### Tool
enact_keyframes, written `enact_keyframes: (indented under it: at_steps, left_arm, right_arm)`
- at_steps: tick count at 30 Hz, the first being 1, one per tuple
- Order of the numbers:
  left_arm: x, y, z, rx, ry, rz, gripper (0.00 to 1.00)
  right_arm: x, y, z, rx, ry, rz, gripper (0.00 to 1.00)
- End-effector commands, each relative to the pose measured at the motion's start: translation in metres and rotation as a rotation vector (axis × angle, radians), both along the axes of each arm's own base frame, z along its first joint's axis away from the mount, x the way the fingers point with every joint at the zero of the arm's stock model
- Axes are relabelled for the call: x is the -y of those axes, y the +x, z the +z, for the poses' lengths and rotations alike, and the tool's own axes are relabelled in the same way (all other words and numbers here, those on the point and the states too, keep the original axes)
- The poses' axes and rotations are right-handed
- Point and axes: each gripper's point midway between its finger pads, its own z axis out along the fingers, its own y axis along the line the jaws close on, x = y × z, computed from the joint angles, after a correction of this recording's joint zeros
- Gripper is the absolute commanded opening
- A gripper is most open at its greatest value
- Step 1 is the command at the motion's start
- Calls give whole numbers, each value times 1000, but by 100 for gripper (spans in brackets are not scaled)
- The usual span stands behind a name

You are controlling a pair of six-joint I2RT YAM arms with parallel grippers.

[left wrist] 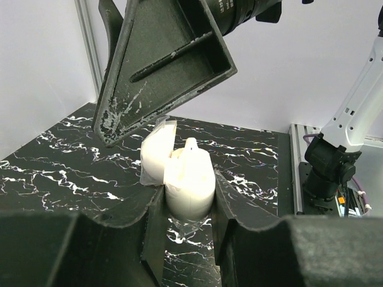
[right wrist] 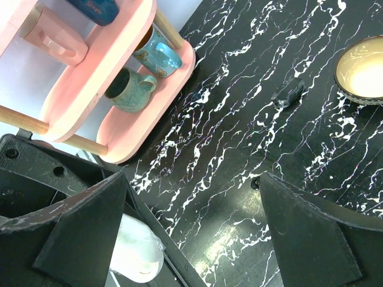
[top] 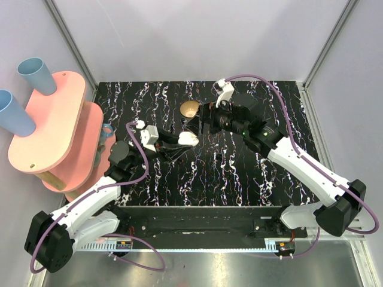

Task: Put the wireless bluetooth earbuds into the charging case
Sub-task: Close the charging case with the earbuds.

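The white charging case [left wrist: 188, 182] stands upright between my left gripper's fingers, its lid [left wrist: 157, 152] hinged open to the left. A small white earbud tip [left wrist: 191, 144] pokes up from the case's top. I see no other earbud. My left gripper [left wrist: 187, 192] is shut on the case well above the black marbled table; from above they sit at centre [top: 187, 139]. My right gripper [top: 192, 123] hovers just above and behind the case, open and empty. Its wrist view shows wide-apart jaws [right wrist: 197, 233] with the case [right wrist: 136, 251] at lower left.
A brass bowl [top: 190, 109] stands behind the grippers and also shows in the right wrist view [right wrist: 362, 69]. A small dark object [right wrist: 287, 94] lies near it. A pink three-tier shelf [top: 57, 122] with blue cups and mugs [right wrist: 133, 89] stands at the left.
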Motion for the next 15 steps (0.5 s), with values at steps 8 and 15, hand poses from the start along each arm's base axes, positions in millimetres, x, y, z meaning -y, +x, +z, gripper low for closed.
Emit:
enact_keyframes:
  at_steps: [8,15]
  left_arm:
    - [-3,3,18,70,-42,39,0]
    - [-6,7,17,59,-40,68,0]
  right_arm:
    - [-3,-11,1,17,6,58,100]
    - [-2,-20,0,45,-3,108,100]
